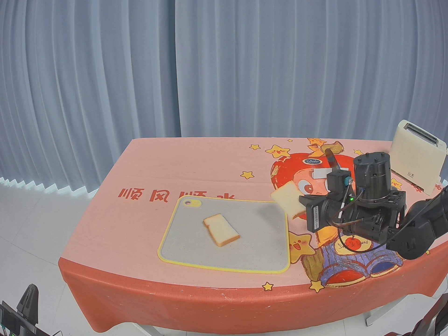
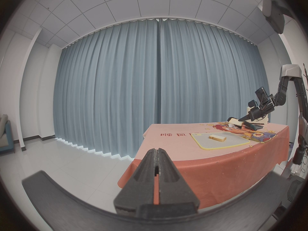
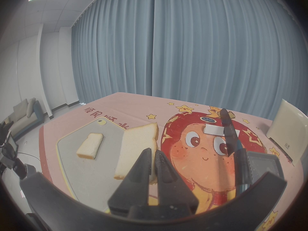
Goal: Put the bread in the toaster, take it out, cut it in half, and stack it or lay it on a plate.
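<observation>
Head view, grip: The right gripper (image 1: 301,207) is closed narrowly on one edge of a bread slice (image 1: 289,199), which juts out past the fingertips over the rim of the cutting board (image 1: 186,253).
Head view, other bread: A smaller bread piece (image 1: 221,229) lies flat on the board, well beyond the fingertips.
Head view, toaster: The toaster (image 1: 416,157) stands behind the wrist, away from the fingers, and a knife (image 1: 331,162) lies near them.
Head view, writing: The tablecloth (image 1: 140,173) carries red characters and the toaster has a small label. Neither is read out here.
Left wrist view, fingers: The left gripper (image 2: 157,154) has its fingers pressed together on nothing, well apart from the table.
Right wrist view, risk: The fingertips nip only the slice's right edge, around its middle. Soft bread held this way may sag, tear or slip free, and a tilted slice could catch on the toaster's narrow slot.
</observation>
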Available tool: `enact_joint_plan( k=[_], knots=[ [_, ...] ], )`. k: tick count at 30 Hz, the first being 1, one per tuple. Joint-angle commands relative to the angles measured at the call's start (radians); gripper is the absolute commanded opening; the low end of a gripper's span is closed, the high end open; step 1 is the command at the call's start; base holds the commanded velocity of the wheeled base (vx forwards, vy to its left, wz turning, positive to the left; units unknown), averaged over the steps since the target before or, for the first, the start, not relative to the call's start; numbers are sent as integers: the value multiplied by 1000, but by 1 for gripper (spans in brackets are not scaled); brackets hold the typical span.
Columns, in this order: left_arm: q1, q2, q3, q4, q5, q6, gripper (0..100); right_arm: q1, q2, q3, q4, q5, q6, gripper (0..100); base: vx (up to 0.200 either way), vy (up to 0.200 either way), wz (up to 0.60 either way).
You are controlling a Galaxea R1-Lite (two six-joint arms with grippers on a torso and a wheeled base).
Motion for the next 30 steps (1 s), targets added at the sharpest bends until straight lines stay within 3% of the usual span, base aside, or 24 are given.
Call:
enact_joint_plan(
  k=[1, 7, 15, 24, 30],
  knots=[
    [1, -16, 18, 0, 1, -2, 0, -6, -67, 50, -12, 0, 3, 0, 0, 0, 0],
    [1, -16, 18, 0, 1, 0, 0, -26, -148, 191, -107, 0, 1, 0, 0, 0, 0],
    [1, -16, 18, 0, 1, 0, 0, -35, -217, 217, -116, 0, 6, 0, 0, 0, 0],
    [1, -16, 18, 0, 1, -2, 0, -130, -300, 326, -116, 9, 9, 0, 0, 0, 0],
    [1, -16, 18, 0, 2, 1, 0, -153, -371, 325, -115, 20, 23, 0, 0, 0, 0]
  ],
)
